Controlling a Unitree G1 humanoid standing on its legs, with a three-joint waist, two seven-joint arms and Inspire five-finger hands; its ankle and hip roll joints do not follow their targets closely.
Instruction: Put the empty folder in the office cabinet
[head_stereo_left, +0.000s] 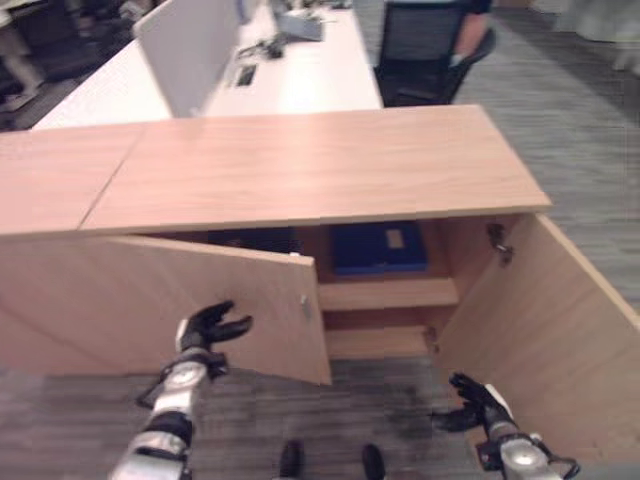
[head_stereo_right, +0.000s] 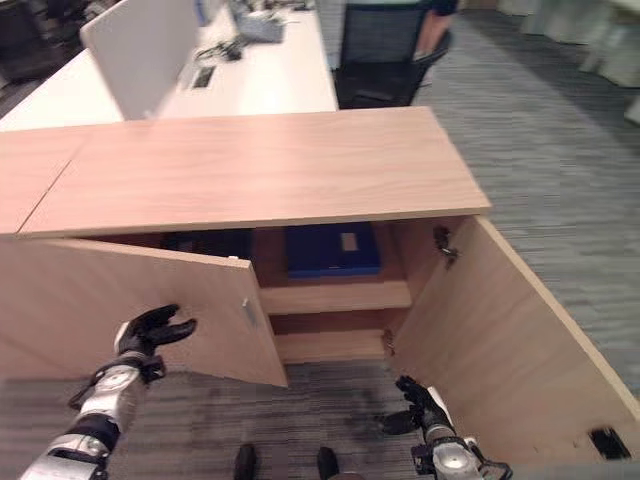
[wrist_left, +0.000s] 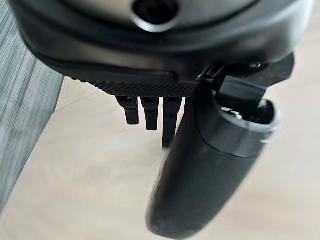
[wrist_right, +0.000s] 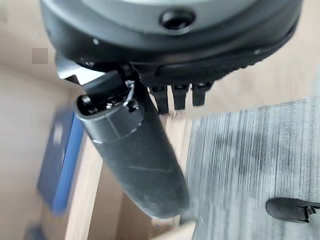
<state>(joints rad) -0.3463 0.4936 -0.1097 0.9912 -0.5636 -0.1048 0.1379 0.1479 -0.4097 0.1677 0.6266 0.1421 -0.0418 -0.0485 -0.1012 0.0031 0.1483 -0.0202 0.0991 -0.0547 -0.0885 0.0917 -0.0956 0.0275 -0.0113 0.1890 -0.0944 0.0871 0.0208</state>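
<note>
Right hand (head_stereo_left: 478, 402): lowest and nearest, above the grey carpet (head_stereo_left: 600, 120) just in front of the open right door; fingers loosely spread, relaxed, holding nothing. In its wrist view (wrist_right: 145, 165) the thumb juts forward and the short fingers hang free.
Left hand (head_stereo_left: 212, 328): a little farther in, raised in front of the left door's outer face; fingers and thumb parted in a loose open curl, nothing between them. Whether the fingertips touch the door cannot be told. Its wrist view (wrist_left: 200, 170) shows the thumb and fingers over plain wood.
Left door (head_stereo_left: 160, 300): partly open, its free edge swung out toward the robot.
Right door (head_stereo_left: 560, 340): swung wide open, inner face showing, a hinge near its top corner.
Cabinet (head_stereo_left: 300, 170): low, light wood, with a broad flat top; the interior has an upper shelf (head_stereo_left: 385, 292) and a lower space beneath.
Blue folder (head_stereo_left: 378, 246): lying flat on the upper shelf inside the cabinet, pale label on its face, apart from both hands.
White desk (head_stereo_left: 300, 75): behind the cabinet, with an upright divider panel and small items.
Black chair (head_stereo_left: 425, 50): beside the desk, a person partly visible at it.
</note>
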